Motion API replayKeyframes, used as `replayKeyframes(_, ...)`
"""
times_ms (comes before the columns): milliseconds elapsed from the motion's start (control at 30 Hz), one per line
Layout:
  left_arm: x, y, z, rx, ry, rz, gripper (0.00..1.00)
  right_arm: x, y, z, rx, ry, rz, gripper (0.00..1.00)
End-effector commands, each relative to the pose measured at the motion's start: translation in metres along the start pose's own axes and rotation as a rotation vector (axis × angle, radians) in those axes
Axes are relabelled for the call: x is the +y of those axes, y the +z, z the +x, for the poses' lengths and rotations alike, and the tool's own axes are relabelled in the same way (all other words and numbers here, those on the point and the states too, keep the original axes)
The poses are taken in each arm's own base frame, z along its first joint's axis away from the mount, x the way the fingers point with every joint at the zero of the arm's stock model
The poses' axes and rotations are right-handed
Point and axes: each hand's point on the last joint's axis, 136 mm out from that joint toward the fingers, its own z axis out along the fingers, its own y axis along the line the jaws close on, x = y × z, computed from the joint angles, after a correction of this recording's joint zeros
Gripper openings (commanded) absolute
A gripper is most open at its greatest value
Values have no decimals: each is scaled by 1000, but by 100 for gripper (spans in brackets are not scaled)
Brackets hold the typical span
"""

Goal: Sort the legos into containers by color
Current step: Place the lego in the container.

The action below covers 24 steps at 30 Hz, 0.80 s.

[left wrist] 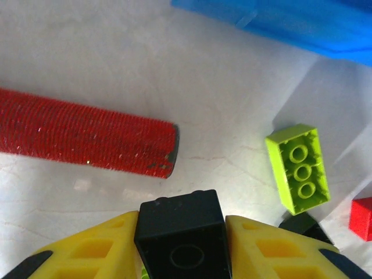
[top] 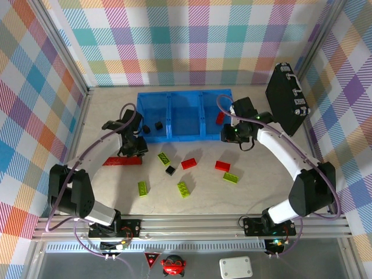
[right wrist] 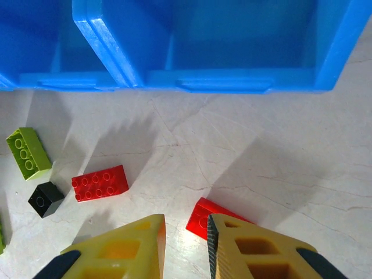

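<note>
Two claws sit over the table [top: 203,203], both partly open. The left claw [left wrist: 183,247] grips a black brick [left wrist: 180,218] between its yellow fingers [left wrist: 93,250]; the lower part of that brick is cut off by the frame. Just past the right finger, a second black brick [left wrist: 305,224] is half hidden, and a red brick [left wrist: 363,218] is cropped at the frame's side. A green brick [left wrist: 297,168] lies beside them, hollow underside up. The red bar [left wrist: 81,136] lies to the left, its end near the black brick but apart from it.

The right claw [right wrist: 185,232] holds nothing. One of its fingers covers part of a red piece [right wrist: 204,218] lying flat on the table.

Bare table separates the right claw from the near wall of the blue tray [right wrist: 224,81]. From above, a black cube [top: 158,125] sits in the tray's left bin and a red block [top: 220,118] in its right bin. The loose bricks [top: 184,189] lie scattered between the arms, with gaps between them.

Each arm bends inward from its base, the left ending near the tray's left front corner and the right near its right front corner. A black case [top: 285,99] stands by the right wall.
</note>
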Motion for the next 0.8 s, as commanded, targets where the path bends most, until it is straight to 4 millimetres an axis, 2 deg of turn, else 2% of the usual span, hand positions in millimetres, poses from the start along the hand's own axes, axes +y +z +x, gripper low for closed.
replayKeyframes(0,-13,-2,-9,22,52,14,39,-7,-9,11,2,25,27,27)
replayKeyframes(400,-54,14,-66,41,151,28,39,-28,-27,36,-23,69,102,28)
replayKeyframes(600,-71,32,-87,73,187,36,39,-37,-36,48,-40,96,129,28)
replayKeyframes(767,-74,47,-97,91,212,10,39,-43,-42,55,-50,111,150,28)
